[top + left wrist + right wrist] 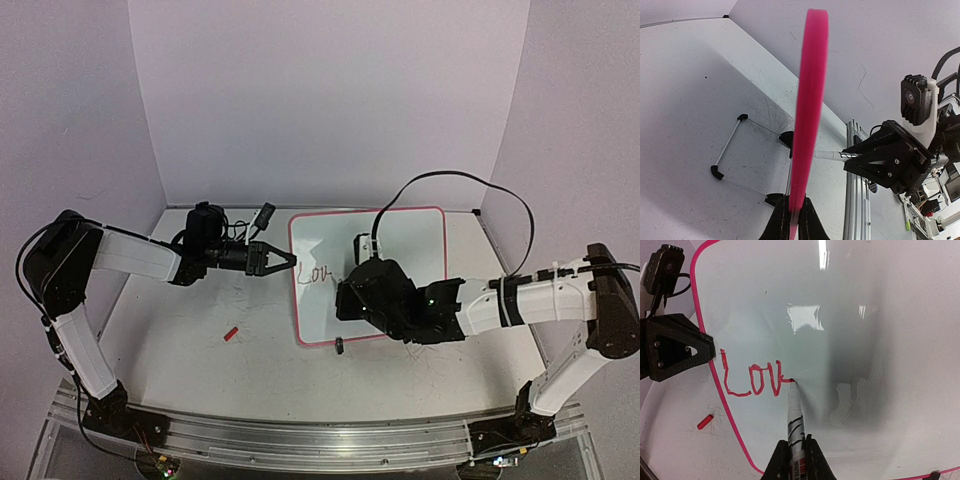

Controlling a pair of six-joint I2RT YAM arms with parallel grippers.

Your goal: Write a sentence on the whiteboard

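The whiteboard (410, 245), white with a pink rim, stands tilted on the table. My left gripper (290, 258) is shut on its left rim, which shows edge-on as a pink band (810, 110) between the left gripper (794, 207) fingers. The sentence (752, 380) reads "LOV" in red near the board's (865, 315) left edge. My right gripper (796, 447) is shut on a white marker (795, 420), whose red tip touches the board just right of the V. From above, the right gripper (345, 290) hovers just right of the writing (318, 272).
A small red marker cap (230, 334) lies on the table left of the board. The board's wire stand with black feet (717, 172) rests behind it. Side walls enclose the table, and a metal rail (300, 440) runs along the near edge.
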